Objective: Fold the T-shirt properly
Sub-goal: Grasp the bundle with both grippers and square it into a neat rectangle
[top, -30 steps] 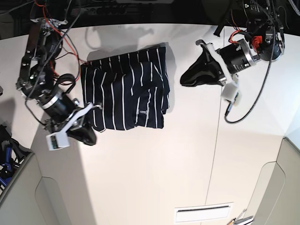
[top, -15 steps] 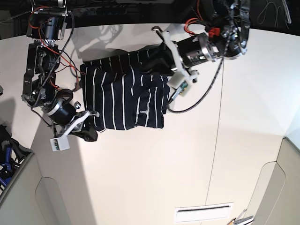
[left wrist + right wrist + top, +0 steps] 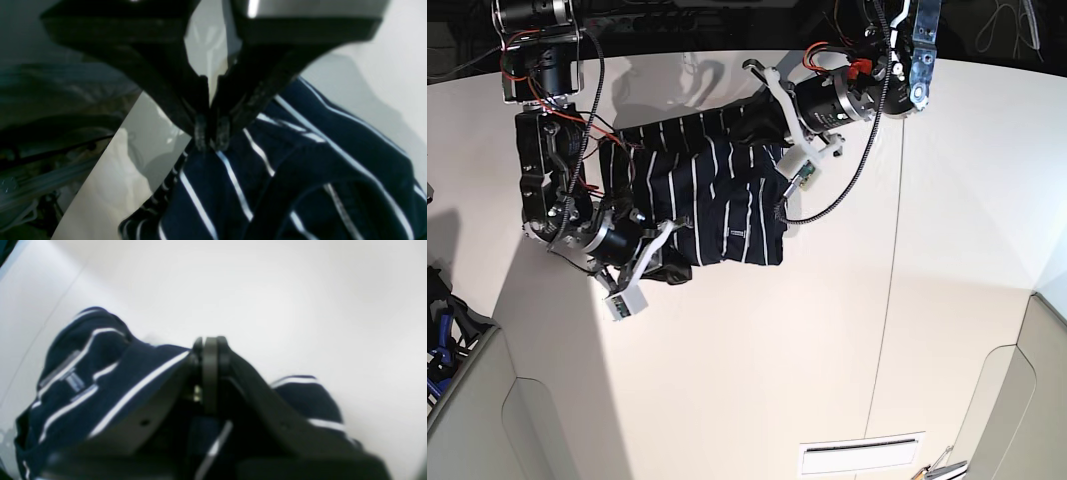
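In the base view the right gripper (image 3: 665,262) sits at the left of the scene, over the near left corner of the T-shirt (image 3: 697,195); its own wrist view shows its 2 jaws pressed flat together with striped cloth bunched on both sides of them, though whether any fabric is actually pinched between the tips cannot be told. The T-shirt lies partly folded on the white table (image 3: 827,350), toward the far left of it, layers stacked and a small label (image 3: 736,233) facing up near the middle of its near edge. Further right, the left gripper (image 3: 762,112) reaches over the far right corner of the cloth, and its wrist view shows the jaws nearly together, over the navy fabric with nothing between the tips. The step in hand appears to be bringing both shut grippers down to the shirt to press or straighten it. The main risk, as a judgement, is the shallow bite on the right: only a narrow hem sits between the tips, so a quick pull could let it slip out and drop the corner crooked. If the left-side jaws push only 1 layer, the stacked layers beneath may slide apart and undo the fold. Uneven travel of the 2 arms would skew the stripes and wrinkle the cloth.
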{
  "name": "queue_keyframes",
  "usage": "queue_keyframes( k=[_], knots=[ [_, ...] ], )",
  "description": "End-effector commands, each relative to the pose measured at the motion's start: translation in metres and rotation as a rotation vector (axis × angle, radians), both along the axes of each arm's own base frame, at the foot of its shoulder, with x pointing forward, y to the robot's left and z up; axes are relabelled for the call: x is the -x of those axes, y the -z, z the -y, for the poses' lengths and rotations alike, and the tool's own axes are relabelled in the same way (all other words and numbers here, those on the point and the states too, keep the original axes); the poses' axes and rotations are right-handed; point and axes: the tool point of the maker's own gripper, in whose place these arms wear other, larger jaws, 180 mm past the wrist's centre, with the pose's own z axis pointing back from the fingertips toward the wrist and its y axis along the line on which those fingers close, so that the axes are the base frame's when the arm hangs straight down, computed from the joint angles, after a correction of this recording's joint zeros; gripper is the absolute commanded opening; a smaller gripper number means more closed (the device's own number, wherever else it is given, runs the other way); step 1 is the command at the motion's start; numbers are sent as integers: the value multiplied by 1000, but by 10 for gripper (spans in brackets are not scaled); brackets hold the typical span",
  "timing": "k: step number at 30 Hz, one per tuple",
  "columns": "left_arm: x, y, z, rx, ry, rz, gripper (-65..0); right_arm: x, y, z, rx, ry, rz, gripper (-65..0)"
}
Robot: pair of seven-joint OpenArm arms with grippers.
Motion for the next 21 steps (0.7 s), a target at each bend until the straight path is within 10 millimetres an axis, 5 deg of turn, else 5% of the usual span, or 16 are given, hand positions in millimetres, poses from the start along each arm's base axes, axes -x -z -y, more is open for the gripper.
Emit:
queue_keyframes(
  k=[1, 21],
  knots=[
    [-5, -6, 2, 20, -9, 26, -611, -9, -14, -4, -19, -8, 45, -650],
    [-1, 32, -10, -87, 1, -37, -635, 21, 23, 1, 24, -13, -47, -650]
  ],
)
